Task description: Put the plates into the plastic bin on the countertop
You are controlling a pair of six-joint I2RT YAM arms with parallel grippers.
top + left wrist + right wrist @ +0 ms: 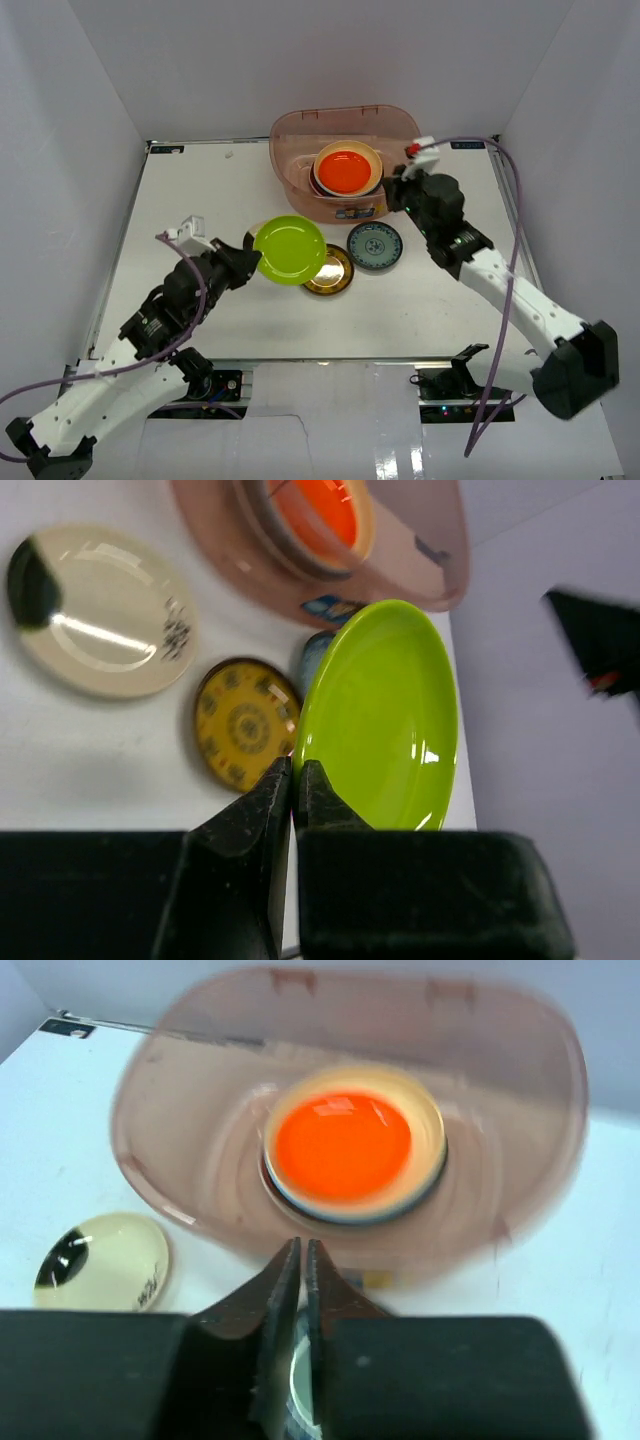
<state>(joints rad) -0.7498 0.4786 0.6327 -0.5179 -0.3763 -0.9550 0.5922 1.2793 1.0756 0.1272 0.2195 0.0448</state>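
Note:
My left gripper [248, 262] [297, 769] is shut on the near rim of a lime green plate [290, 249] [384, 715], held tilted above the countertop [200, 300]. Beneath it lie a gold plate [334, 272] [243, 723] and a cream plate [100, 610] [105, 1260]. A grey-blue patterned plate [375, 245] lies to the right. The pinkish plastic bin [300, 135] [510, 1150] holds a stack of plates topped by an orange one [346, 170] [343, 1145]. My right gripper [398, 190] [303, 1247] hovers at the bin's near right side, jaws together with nothing between them.
White walls enclose the countertop on three sides. A purple cable [515, 250] loops along the right arm. The bin's label [358, 212] faces the arms.

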